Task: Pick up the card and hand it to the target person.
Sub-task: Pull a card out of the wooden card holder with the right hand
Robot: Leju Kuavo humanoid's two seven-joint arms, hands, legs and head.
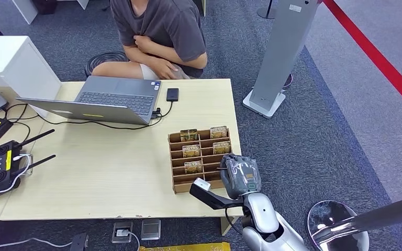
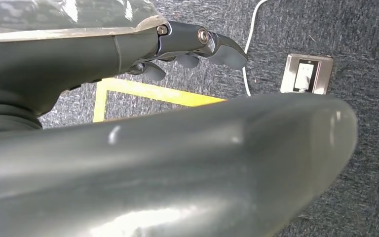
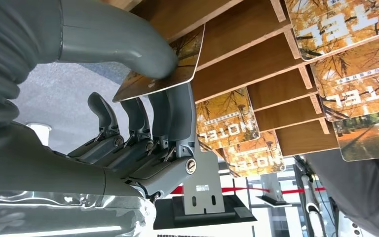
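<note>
Card (image 3: 170,66) is pinched btw thumb (image 3: 123,47) and fingers (image 3: 170,111) of right hand (image 1: 240,175), at the near right corner of the wooden rack (image 1: 201,180). Wrist view shows it at the slot mouth, one corner close to the wood; can't tell if fully clear. So grasp looks done; left to do: lift out, carry to the person (image 1: 162,31) seated across the table (image 1: 99,178), hand over.

Left hand (image 2: 187,49) hangs over the carpet, fingers loosely curled, holding nothing.

Counts, head view: 5 cards in rack slots, plus the pinched one. 1 rack, 1 laptop (image 1: 112,99), 1 person.
</note>
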